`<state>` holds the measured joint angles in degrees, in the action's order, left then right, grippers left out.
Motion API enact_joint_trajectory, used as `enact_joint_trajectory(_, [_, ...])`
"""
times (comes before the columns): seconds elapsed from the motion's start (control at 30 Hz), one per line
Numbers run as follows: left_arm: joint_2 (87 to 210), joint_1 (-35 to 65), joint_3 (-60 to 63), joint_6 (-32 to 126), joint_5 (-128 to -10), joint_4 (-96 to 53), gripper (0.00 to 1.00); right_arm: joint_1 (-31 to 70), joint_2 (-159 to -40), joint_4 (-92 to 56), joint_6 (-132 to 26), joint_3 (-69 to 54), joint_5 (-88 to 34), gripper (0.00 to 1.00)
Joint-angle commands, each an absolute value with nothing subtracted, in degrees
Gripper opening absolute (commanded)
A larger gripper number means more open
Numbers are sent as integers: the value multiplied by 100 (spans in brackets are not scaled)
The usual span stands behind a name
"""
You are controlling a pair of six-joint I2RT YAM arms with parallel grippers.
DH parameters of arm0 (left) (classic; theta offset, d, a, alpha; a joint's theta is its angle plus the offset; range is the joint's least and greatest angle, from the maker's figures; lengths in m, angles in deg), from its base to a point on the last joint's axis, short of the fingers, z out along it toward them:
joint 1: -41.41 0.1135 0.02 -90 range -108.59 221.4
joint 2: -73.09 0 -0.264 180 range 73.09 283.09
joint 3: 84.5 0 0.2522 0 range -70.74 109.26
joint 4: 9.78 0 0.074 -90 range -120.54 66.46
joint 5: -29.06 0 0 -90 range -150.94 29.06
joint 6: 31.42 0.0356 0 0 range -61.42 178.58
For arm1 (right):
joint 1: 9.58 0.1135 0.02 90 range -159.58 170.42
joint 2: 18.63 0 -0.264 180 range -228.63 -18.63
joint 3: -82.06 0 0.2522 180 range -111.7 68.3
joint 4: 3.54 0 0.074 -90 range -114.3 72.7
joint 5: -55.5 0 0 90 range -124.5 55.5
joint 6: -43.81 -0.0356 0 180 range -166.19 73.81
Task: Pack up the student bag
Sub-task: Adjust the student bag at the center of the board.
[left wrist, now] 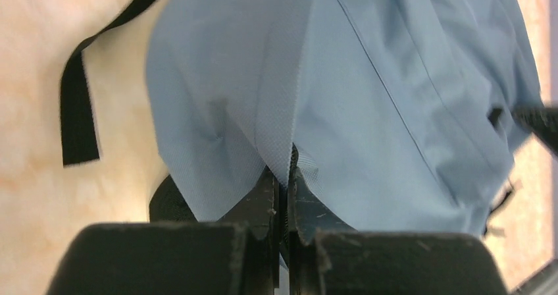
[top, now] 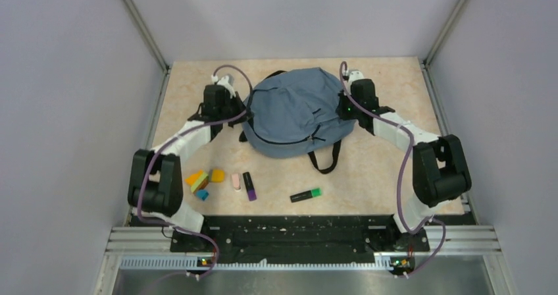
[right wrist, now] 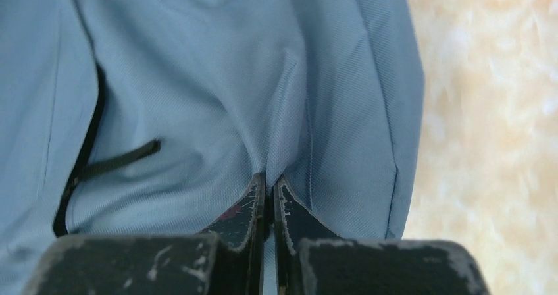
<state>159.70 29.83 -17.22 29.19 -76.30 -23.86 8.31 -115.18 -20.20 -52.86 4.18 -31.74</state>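
The slate-blue student bag (top: pixel 293 110) lies at the back middle of the table, front pocket zipper facing the arms, a black strap loop (top: pixel 326 158) trailing toward me. My left gripper (top: pixel 245 114) is shut on a fold of the bag's fabric at its left edge, seen pinched in the left wrist view (left wrist: pixel 284 170). My right gripper (top: pixel 343 110) is shut on a fold of fabric at the bag's right edge, seen in the right wrist view (right wrist: pixel 268 180). The bag fills both wrist views (left wrist: pixel 395 78) (right wrist: pixel 197 78).
In front of the bag lie small items: orange, yellow, green and blue blocks (top: pixel 199 180), a pink eraser (top: pixel 236 181), a purple-and-black highlighter (top: pixel 250 186) and a green-and-black highlighter (top: pixel 306 194). Grey walls enclose the table on three sides.
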Motion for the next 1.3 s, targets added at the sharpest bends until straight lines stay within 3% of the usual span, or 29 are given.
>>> enact_joint_trajectory(0.0, [16847,3124,-376,3613,-7373,-2223,0,944,-10408,-2188,-6012,1286,-3511,0])
enact_joint_trajectory(0.27, [18801,3252,1830,3860,-8062,-2092,0,2050,-9127,-1991,-6778,2505,-3611,0])
enact_joint_trajectory(0.3, [18957,3260,2063,3893,-8123,-2117,0,2090,-8961,-1936,-6842,2638,-3582,2])
enact_joint_trajectory(0.37, [19196,3262,2493,3996,-8240,-2189,2,2101,-8722,-1900,-6863,2742,-3711,15])
enact_joint_trajectory(0.43, [19294,3262,2710,4089,-8328,-2328,15,2101,-8480,-2027,-6657,2691,-3971,29])
enact_joint_trajectory(0.47, [19259,3262,2702,4125,-8356,-2336,27,2101,-8384,-2135,-6470,2614,-4097,33])
enact_joint_trajectory(0.5, [19178,3254,2632,4172,-8339,-2337,50,2101,-8302,-2252,-6258,2506,-4198,38])
enact_joint_trajectory(0.53, [19006,3253,2493,4241,-8285,-2337,66,2101,-8256,-2345,-6024,2396,-4269,43])
enact_joint_trajectory(0.57, [18854,3246,2344,4329,-8205,-2337,79,2101,-8216,-2395,-5816,2297,-4279,47])
enact_joint_trajectory(0.6, [18664,3244,2175,4412,-8123,-2324,84,2101,-8206,-2432,-5500,2205,-4224,50])
enact_joint_trajectory(0.8, [17325,3077,635,4790,-8244,-1771,86,2101,-8661,-2346,-4436,1730,-3498,58])
enact_joint_trajectory(1.07, [16223,1934,-1027,4929,-8867,-1281,87,2101,-9590,-1463,-3820,1534,-2087,57])
enact_joint_trajectory(1.27, [15928,1442,-2221,3893,-9037,133,86,2101,-10093,-1358,-3618,1370,-1921,50])
